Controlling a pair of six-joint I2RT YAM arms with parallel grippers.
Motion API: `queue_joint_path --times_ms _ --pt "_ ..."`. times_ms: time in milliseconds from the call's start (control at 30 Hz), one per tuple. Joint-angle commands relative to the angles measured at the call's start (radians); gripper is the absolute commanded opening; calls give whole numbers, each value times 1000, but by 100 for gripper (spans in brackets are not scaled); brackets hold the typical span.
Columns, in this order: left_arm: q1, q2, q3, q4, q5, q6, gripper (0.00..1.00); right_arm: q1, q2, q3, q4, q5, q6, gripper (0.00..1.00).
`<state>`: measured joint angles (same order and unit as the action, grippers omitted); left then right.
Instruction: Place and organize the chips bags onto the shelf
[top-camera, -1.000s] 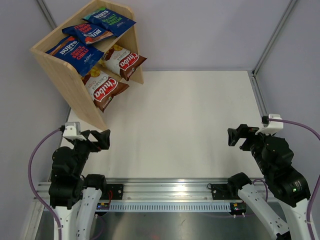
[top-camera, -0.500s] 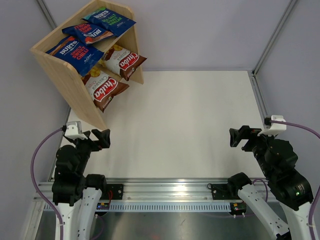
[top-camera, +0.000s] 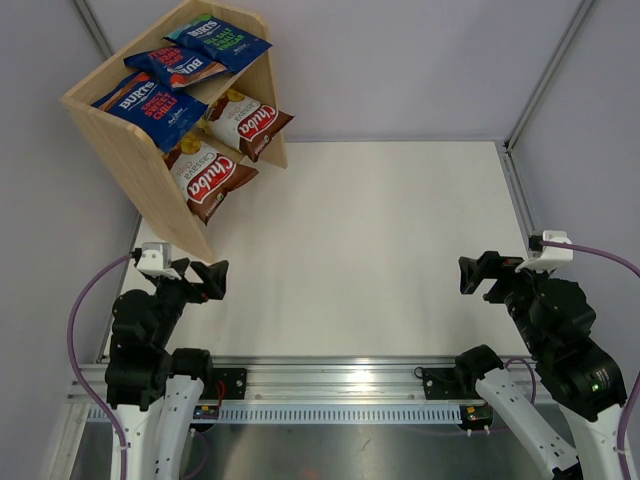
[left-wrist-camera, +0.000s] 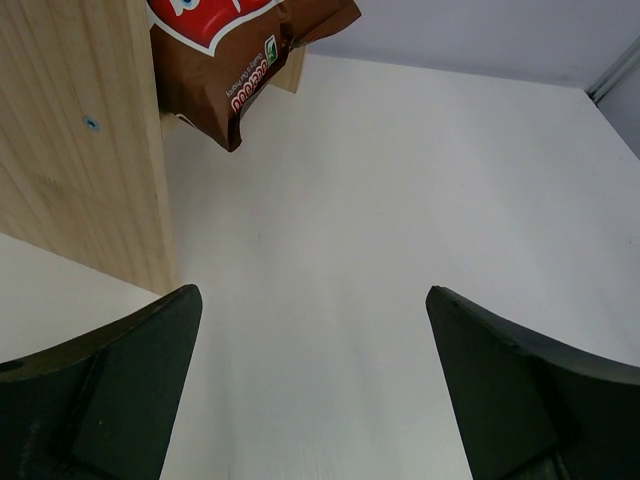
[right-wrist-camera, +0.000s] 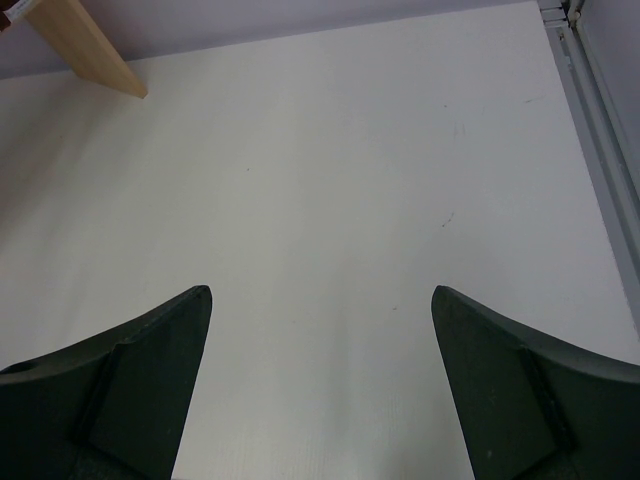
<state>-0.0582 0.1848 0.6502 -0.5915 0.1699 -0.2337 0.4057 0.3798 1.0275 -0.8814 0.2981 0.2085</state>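
Table (top-camera: 400, 220): white, shelf (top-camera: 130, 165) at far-left corner.
Left gripper (top-camera: 218, 276): jaws wide apart, holding nothing.
Right gripper (top-camera: 468, 275): equally wide, touching nothing.

I counted three small glossy blue Burts bags (top-camera: 150, 105) (top-camera: 175, 67) (top-camera: 218, 40), two larger brown-and-white Chuba bags (top-camera: 210, 178) (top-camera: 250, 125) and one light wooden two-tier shelf (top-camera: 130, 165), all toward eleven o'clock; two black two-finger grippers (top-camera: 212, 279) (top-camera: 474, 272) besides.

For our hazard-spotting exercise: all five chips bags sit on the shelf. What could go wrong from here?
1. The nearer Chuba bag overhangs the lower tier of the shelf and might slide off.
2. The left arm has its open jaws close to the shelf's side panel; a careless swing could bump it.
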Motion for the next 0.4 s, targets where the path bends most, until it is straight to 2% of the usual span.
queue_joint_path --times_ms 0,367 --pt "-3 -2 -3 53 37 19 99 -2 -1 11 18 21 -1 99" --pt "-3 -5 -3 52 33 19 99 -1 19 17 7 32 9 100"
